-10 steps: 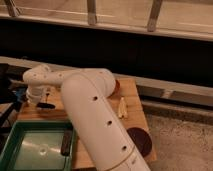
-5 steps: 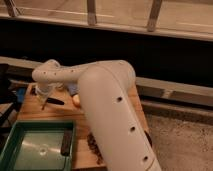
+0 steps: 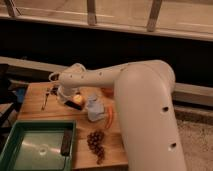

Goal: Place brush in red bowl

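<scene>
My gripper (image 3: pixel 68 98) hangs at the end of the white arm (image 3: pixel 130 85), low over the left part of the wooden table (image 3: pixel 35 112). Only an orange-red sliver of the red bowl (image 3: pixel 106 92) shows, just under the arm to the gripper's right. I cannot pick out the brush for certain. A small dark shape (image 3: pixel 53 90) lies right by the gripper's left side, next to the thin metal fork (image 3: pixel 45 99). A yellow-orange round fruit (image 3: pixel 79 101) sits right by the gripper.
A green tray (image 3: pixel 30 131) at the front left holds a dark rectangular block (image 3: pixel 65 142). A pale blue object (image 3: pixel 95 108), a carrot (image 3: pixel 109 117) and a bunch of dark grapes (image 3: pixel 96 143) lie mid-table. A dark wall with a railing runs behind.
The gripper has moved to the right over the table's far side. The arm's bulk has swung right, uncovering the grapes, the carrot and the pale blue object.
</scene>
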Controlling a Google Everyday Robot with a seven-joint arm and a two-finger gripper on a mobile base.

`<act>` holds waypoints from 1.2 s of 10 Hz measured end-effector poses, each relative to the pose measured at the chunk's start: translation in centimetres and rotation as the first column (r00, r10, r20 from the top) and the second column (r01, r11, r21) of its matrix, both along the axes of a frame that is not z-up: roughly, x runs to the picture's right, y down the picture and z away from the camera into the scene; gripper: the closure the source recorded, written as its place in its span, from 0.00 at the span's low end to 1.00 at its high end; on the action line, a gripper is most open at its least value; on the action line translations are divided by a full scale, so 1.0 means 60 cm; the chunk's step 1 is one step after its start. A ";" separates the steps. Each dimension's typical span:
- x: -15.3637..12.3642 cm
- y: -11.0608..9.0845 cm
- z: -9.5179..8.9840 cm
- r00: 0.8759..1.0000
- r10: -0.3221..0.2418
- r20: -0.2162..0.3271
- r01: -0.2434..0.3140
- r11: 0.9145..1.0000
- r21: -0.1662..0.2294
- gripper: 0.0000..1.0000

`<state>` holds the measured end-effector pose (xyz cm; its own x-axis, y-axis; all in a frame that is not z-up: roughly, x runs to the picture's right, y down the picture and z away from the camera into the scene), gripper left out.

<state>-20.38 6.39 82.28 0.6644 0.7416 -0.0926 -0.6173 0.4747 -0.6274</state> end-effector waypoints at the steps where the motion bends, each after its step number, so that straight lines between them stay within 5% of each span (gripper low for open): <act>1: 0.031 0.002 -0.001 1.000 0.028 -0.007 -0.028 1.000 -0.013 0.81; 6: 0.201 -0.046 -0.007 0.985 0.161 -0.066 -0.165 0.985 -0.060 0.81; 12: 0.198 -0.050 -0.009 0.986 0.149 -0.079 -0.154 0.987 -0.054 0.81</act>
<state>-8.48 3.39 81.75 0.5346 0.8247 -0.1844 -0.7251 0.3355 -0.6014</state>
